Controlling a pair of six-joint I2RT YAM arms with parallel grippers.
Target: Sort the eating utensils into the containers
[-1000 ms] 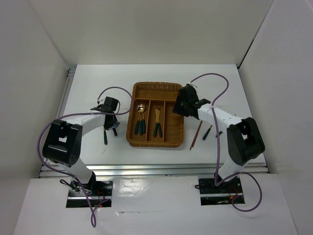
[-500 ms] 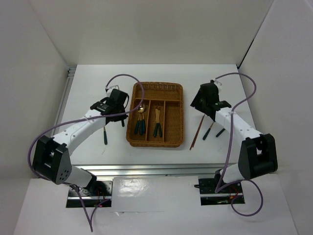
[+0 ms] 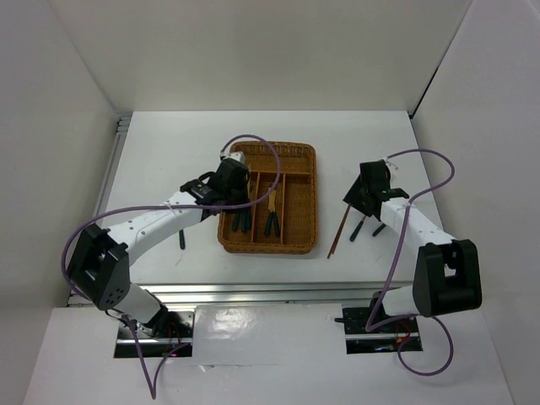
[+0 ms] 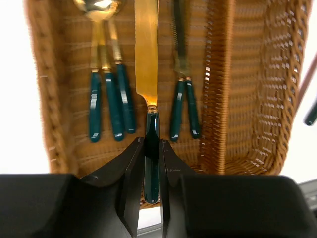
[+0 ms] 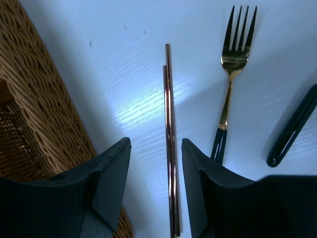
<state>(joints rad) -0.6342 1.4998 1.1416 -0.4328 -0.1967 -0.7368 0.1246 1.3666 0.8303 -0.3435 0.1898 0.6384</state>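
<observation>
My left gripper [image 4: 151, 144] is shut on the dark teal handle of a gold-bladed knife [image 4: 146, 49] and holds it over the brown wicker tray [image 4: 218, 99]; from above, the left gripper [image 3: 236, 187] is over the tray's [image 3: 291, 245] left side. Three spoons [image 4: 106, 99] lie in the left slot and two knives [image 4: 182, 104] in the middle slot. My right gripper [image 5: 156, 143] is open and empty, its jaws either side of two reddish-brown chopsticks [image 5: 170, 148] on the table right of the tray. The chopsticks [image 3: 338, 231] show from above too.
A fork [image 5: 230, 84] and another teal-handled utensil [image 5: 292, 129] lie on the table just right of the chopsticks. One more teal-handled utensil [image 3: 181, 239] lies on the table left of the tray. The tray's right slot and crosswise slot [image 3: 278, 153] hold nothing visible.
My left arm has swung right from the table beside the tray to over the tray. My right gripper has moved right and down from the tray's edge to over the chopsticks.
</observation>
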